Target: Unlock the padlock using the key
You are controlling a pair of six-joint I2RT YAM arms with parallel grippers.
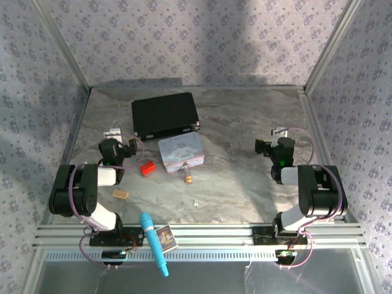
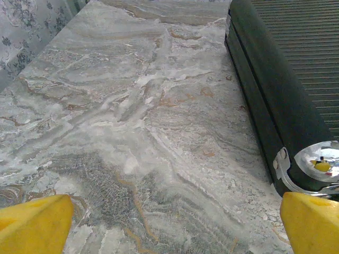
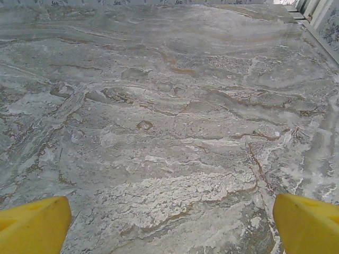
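The small brass padlock (image 1: 188, 178) lies on the marble table just below the pastel tin (image 1: 180, 152). The key (image 1: 195, 203) is a pale speck a little nearer the front edge, apart from the padlock. My left gripper (image 1: 112, 131) rests at the left, well away from both, beside the black case. In the left wrist view it (image 2: 172, 233) stands open, yellow fingertips (image 2: 34, 225) wide over bare marble. My right gripper (image 1: 280, 131) sits at the right side, also open (image 3: 169, 233), with nothing between its fingertips (image 3: 307, 222).
A black case (image 1: 165, 114) (image 2: 275, 106) lies at the back centre. A red block (image 1: 147, 168) and a tan wooden block (image 1: 120, 194) sit left of the padlock. A blue stick-shaped object (image 1: 154, 243) and a small card (image 1: 165, 236) lie on the front rail.
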